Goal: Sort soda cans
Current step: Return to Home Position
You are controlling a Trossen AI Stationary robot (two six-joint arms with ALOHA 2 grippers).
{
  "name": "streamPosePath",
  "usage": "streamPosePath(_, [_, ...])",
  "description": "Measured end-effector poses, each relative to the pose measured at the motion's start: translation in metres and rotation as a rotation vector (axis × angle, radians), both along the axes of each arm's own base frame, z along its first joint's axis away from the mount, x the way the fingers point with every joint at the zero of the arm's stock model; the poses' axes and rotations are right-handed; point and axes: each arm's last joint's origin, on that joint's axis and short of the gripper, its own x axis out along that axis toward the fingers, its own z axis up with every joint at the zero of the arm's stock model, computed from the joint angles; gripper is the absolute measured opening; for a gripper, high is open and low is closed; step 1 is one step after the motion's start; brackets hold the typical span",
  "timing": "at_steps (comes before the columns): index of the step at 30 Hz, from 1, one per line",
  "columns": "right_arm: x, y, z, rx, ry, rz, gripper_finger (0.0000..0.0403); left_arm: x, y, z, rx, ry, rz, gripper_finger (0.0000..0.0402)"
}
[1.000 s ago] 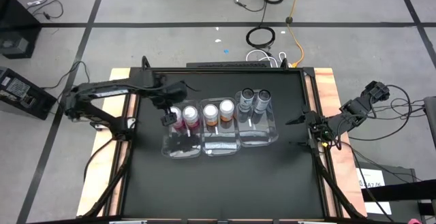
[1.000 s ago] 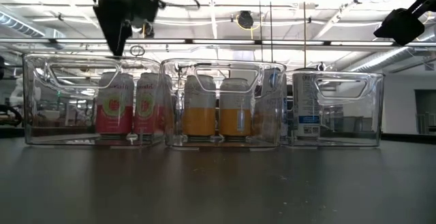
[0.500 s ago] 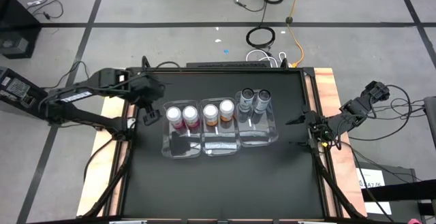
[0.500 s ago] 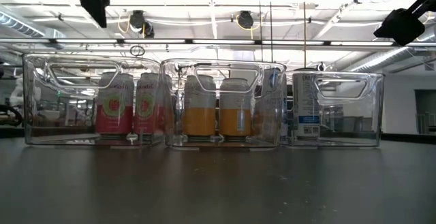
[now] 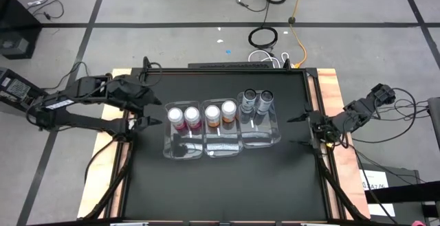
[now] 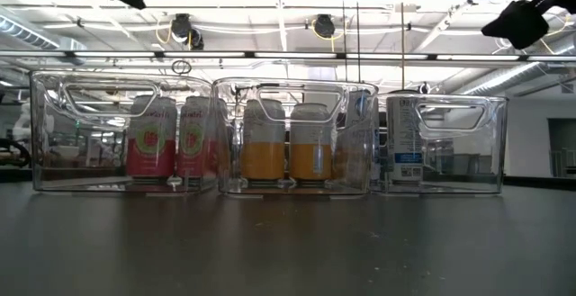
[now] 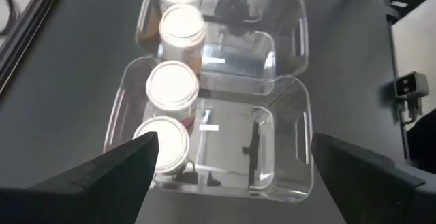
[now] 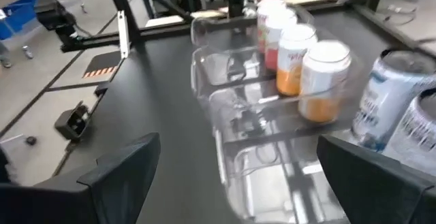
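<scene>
left jaws farther from red cans (image 5: 177,118)

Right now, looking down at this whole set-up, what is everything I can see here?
Pink cans: two, silver tops, in the left bin.
Orange cans: two, silver tops, in the centre bin.
Grey cans: two, in the right bin.
Clear bins: three, side by side mid-table.
Table: one, black top.
Cables: several, black, white and orange, on the floor beyond the table.
Left gripper: open, empty, just left of the bins.
Right gripper: open, empty, over the table's right side.
</scene>
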Motion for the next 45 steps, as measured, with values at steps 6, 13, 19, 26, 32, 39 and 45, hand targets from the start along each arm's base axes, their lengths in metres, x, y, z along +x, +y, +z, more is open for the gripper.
streamPosePath(6, [0.005, -0.005, 0.006, -0.087, -0.064, -0.035, 0.0389, -0.003, -0.001, -0.012, 0.015, -0.031, -0.018, 0.0392])
streamPosePath(13, [0.013, -0.011, -0.002, -0.111, -0.072, -0.047, 0.0389, 0.006, 0.001, -0.018, 0.04, -0.079, -0.036, 0.0393])
streamPosePath(19, [0.027, -0.017, -0.026, -0.088, -0.113, -0.01, 0.0389, 0.01, 0.001, -0.017, 0.064, -0.131, -0.05, 0.0393])
streamPosePath(26, [0.03, -0.029, -0.045, -0.069, -0.238, -0.008, 0.0389, 0.001, 0.0, -0.023, 0.076, -0.211, -0.056, 0.0393])
streamPosePath(32, [0.027, -0.035, -0.074, 0.004, -0.252, -0.022, 0.0389, -0.006, -0.002, -0.053, 0.071, -0.349, -0.076, 0.0393])
streamPosePath(39, [0.022, -0.036, -0.092, 0.074, -0.3, -0.085, 0.0389, -0.01, -0.003, -0.08, 0.102, -0.573, -0.085, 0.0393])
streamPosePath(45, [0.021, -0.036, -0.09, 0.043, -0.363, -0.116, 0.0389, -0.013, -0.004, -0.112, 0.058, -0.624, -0.059, 0.0393])
